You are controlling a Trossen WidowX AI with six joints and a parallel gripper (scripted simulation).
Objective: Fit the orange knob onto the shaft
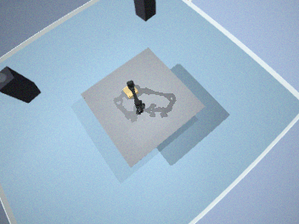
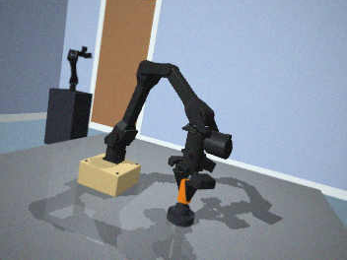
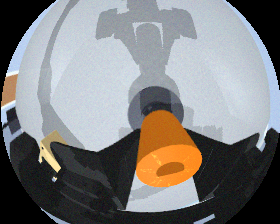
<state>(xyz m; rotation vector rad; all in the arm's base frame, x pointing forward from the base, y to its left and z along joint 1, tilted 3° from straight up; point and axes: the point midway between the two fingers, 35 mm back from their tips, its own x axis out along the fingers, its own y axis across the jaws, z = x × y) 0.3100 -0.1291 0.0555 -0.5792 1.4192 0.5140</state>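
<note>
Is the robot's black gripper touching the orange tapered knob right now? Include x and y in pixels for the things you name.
Touching: the wrist view shows the black gripper's [image 2: 184, 189] [image 3: 162, 167] fingers against both sides of the orange tapered knob [image 2: 182, 191] [image 3: 167, 135].
</note>
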